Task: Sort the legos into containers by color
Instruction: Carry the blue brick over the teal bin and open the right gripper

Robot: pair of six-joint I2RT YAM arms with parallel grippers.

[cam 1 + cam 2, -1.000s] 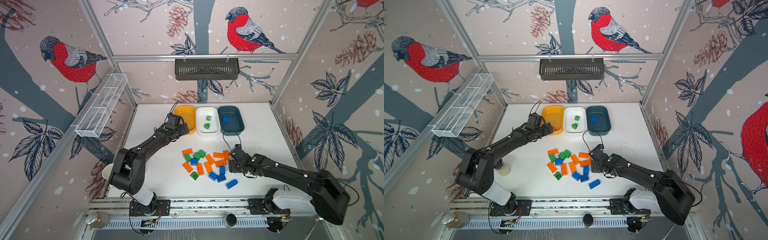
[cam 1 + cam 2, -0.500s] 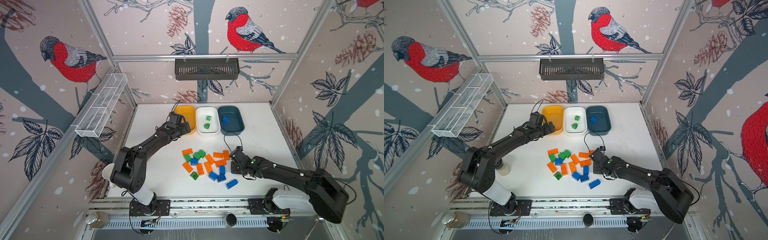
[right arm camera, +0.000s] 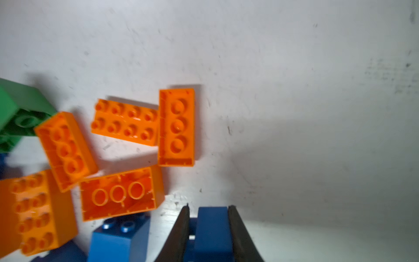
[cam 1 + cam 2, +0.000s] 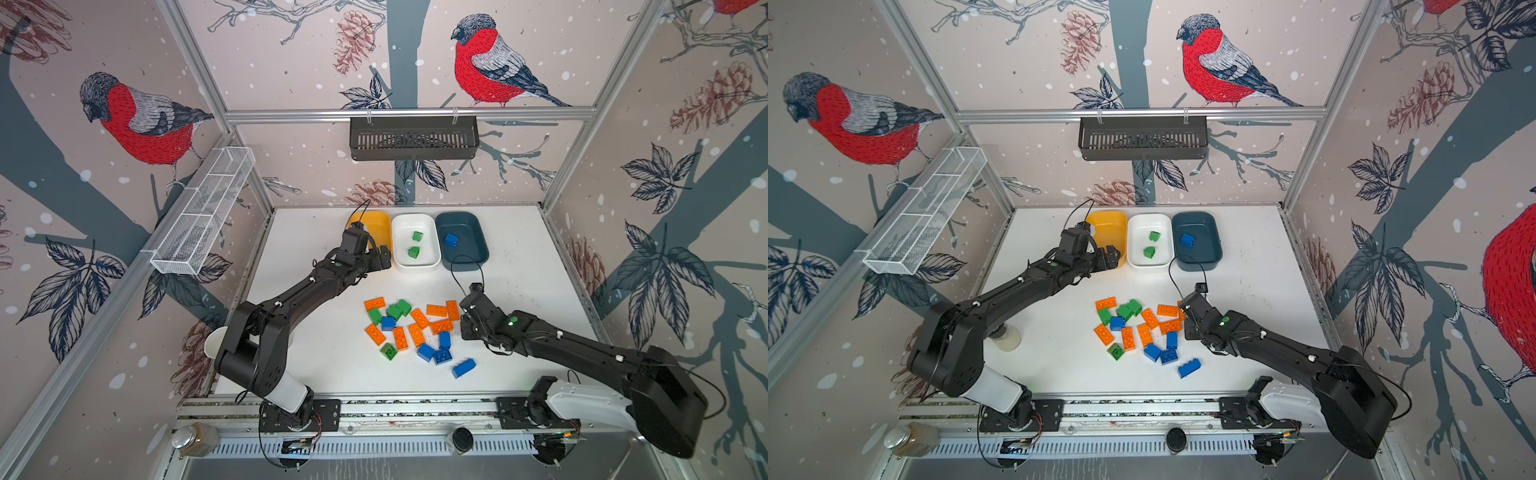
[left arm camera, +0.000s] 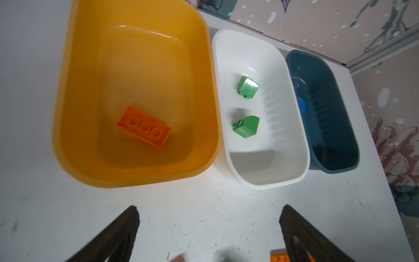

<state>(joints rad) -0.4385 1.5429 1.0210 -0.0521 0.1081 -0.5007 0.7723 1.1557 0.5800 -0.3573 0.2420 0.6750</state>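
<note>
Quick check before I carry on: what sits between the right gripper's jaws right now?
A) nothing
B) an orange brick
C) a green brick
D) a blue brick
D: in the right wrist view, the right gripper has its two jaws pressed against opposite sides of a blue brick. The orange bricks lie apart from it on the table.

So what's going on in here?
Two robot arms are sorting Lego bricks by colour into tubs. The right hand is shut on a blue brick at the edge of the pile. The left hand hangs open before the yellow-orange tub, which holds one orange brick. The white tub has two green bricks, the teal tub one blue piece; the rest lie on the table.
</note>
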